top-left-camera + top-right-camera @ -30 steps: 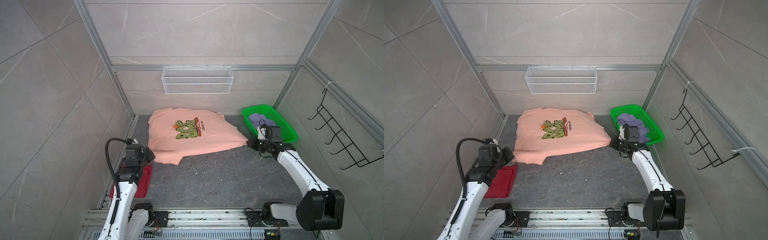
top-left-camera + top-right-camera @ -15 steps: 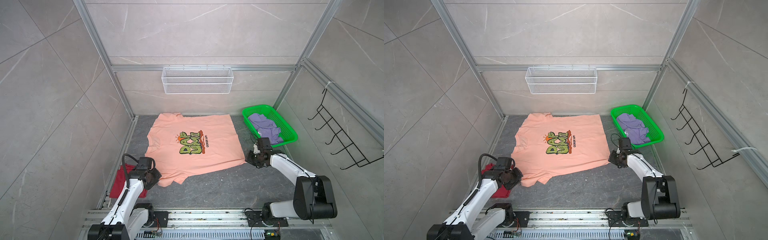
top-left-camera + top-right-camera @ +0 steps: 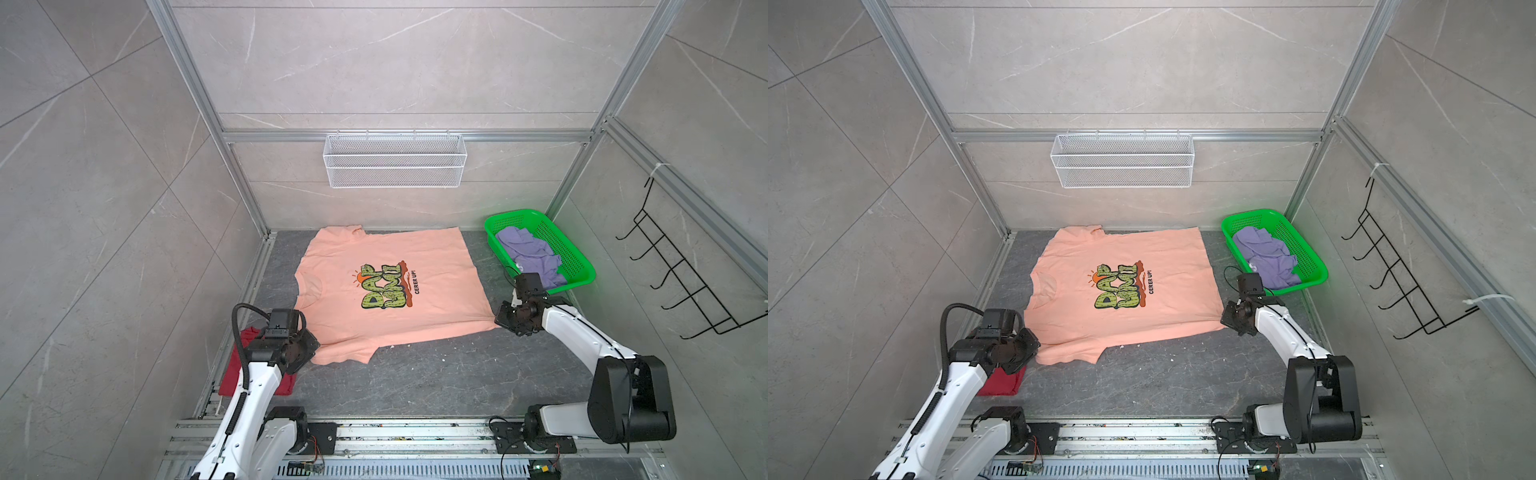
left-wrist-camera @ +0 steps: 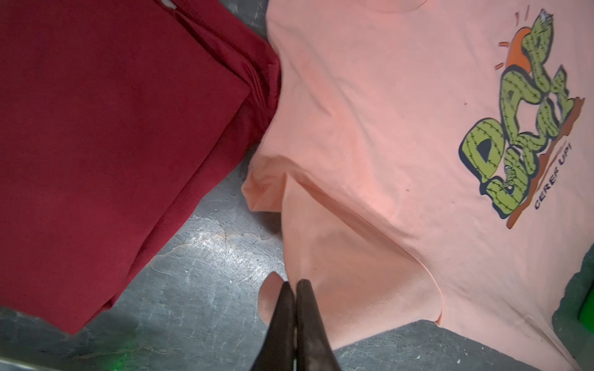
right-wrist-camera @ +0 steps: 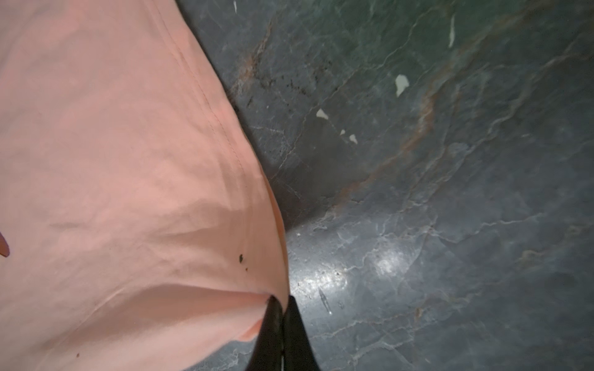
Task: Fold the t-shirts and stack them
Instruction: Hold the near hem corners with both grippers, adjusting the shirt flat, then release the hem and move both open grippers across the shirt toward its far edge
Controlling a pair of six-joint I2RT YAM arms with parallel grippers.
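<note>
The peach-orange t-shirt lies spread flat, print up, on the grey floor. My left gripper is shut on its near left sleeve, low over the floor. At the shirt's near right hem corner, my right gripper is shut on the cloth. The dark red t-shirt lies folded at the front left, partly under my left arm. The lavender t-shirt sits crumpled in the green basket.
A white wire basket hangs on the back wall and a black hook rack on the right wall. Bare grey floor lies in front of the shirt. The arms' rail runs along the front edge.
Both grippers came down and toward the front with the peach shirt, which went from lifted and bunched to spread flat. Since half a second ago little has moved.
</note>
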